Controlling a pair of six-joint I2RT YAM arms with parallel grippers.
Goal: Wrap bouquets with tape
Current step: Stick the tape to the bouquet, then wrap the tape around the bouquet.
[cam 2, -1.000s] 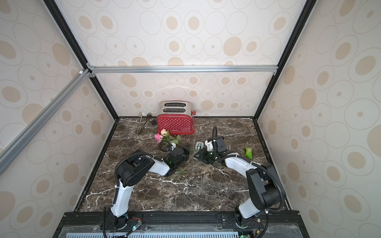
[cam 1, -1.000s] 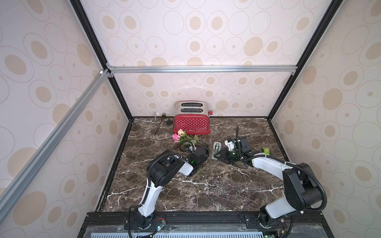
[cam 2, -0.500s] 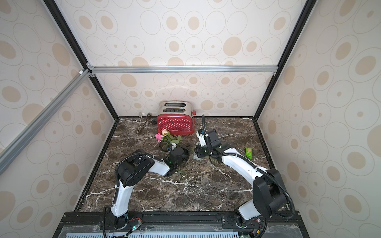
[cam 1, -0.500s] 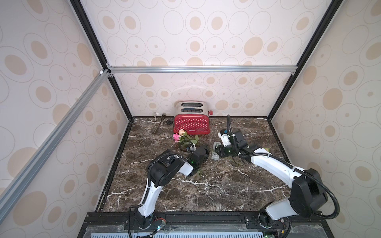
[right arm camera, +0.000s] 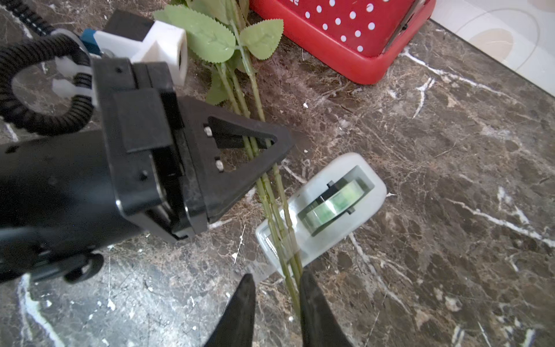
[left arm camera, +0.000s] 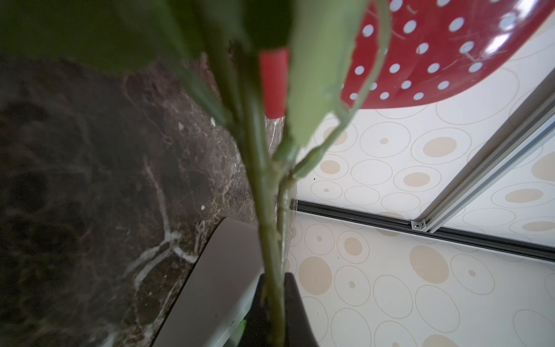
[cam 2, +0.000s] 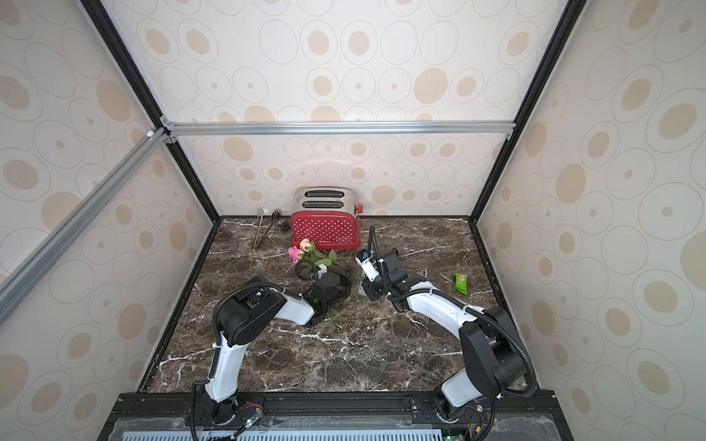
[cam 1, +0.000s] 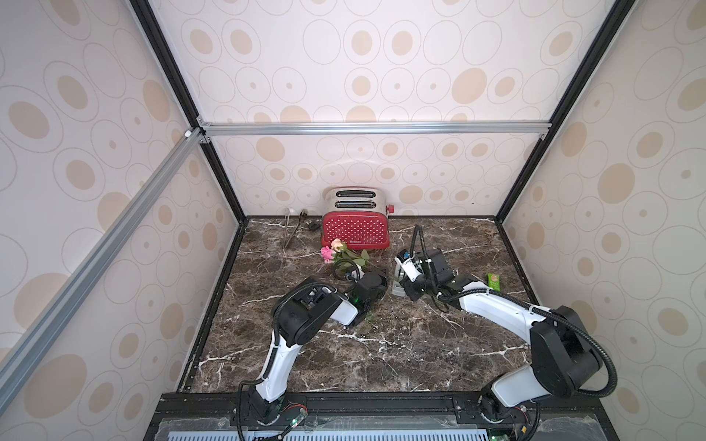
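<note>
Top views both showed the marble worktop [cam 1: 382, 355], the red toaster [cam 1: 355, 229] and the bouquets [cam 1: 331, 252], blooms just before it. Only the right wrist view showed the left gripper [right arm camera: 261, 144] clenched on the stems, which crossed over the tape [right arm camera: 360, 186], and the right gripper [right arm camera: 277, 300] parted about their ends.

Blurred to green smears in the left wrist view: leaves [left arm camera: 90, 30] of the bouquets [left arm camera: 265, 210]. Largely hidden behind the right gripper [cam 1: 412, 294] in both top views: the tape [cam 1: 397, 288].
</note>
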